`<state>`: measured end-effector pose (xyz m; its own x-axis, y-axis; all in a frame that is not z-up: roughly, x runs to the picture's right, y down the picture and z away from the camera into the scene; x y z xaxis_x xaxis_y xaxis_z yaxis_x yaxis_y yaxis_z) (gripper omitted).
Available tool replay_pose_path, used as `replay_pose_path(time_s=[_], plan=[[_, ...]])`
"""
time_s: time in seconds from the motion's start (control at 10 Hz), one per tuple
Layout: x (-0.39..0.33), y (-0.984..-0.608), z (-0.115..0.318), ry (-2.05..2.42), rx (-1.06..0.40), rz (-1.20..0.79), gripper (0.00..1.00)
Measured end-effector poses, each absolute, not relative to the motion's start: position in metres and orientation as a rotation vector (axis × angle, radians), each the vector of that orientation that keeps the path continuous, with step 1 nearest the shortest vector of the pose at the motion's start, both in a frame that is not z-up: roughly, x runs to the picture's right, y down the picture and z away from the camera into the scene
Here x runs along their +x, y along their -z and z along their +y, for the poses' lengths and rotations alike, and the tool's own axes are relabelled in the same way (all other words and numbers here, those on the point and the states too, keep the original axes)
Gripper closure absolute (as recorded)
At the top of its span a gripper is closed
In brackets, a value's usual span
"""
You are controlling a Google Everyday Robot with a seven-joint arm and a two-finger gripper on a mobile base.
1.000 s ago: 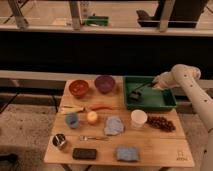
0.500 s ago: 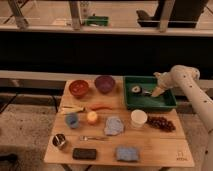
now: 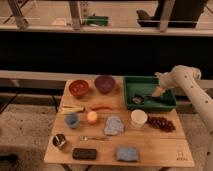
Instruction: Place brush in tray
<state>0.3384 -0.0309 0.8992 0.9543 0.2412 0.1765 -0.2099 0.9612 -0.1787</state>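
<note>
The green tray (image 3: pixel 131 84) stands at the back right of the wooden table. The brush (image 3: pixel 138 99) lies inside it near the front left, its round dark head to the left and its short handle pointing right. My gripper (image 3: pixel 157 92) hangs over the right half of the tray on the end of the white arm (image 3: pixel 187 82), which reaches in from the right. The gripper is apart from the brush, a little to the right of the handle.
A red bowl (image 3: pixel 79 88) and a purple bowl (image 3: pixel 105 83) stand left of the tray. In front are a white cup (image 3: pixel 138 118), grapes (image 3: pixel 160 123), a grey cloth (image 3: pixel 114 125), a black block (image 3: pixel 84 153) and a blue sponge (image 3: pixel 127 153).
One second ago the gripper was at the tray's right part by the brush. It has not moved and the brush stays lying in the tray.
</note>
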Motion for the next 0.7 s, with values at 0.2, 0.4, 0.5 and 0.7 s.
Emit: replay_pose_path(time_s=[0.2,0.4,0.5,0.7], plan=[[0.341,-0.892,-0.033,-0.225,-0.154,-0.206,0.20],[0.344,-0.883,-0.036,-0.221,-0.151,-0.214,0.20],[0.344,-0.880,-0.037,-0.220,-0.152,-0.215,0.20],[0.348,-0.881,-0.034,-0.238,-0.163,-0.204,0.20]])
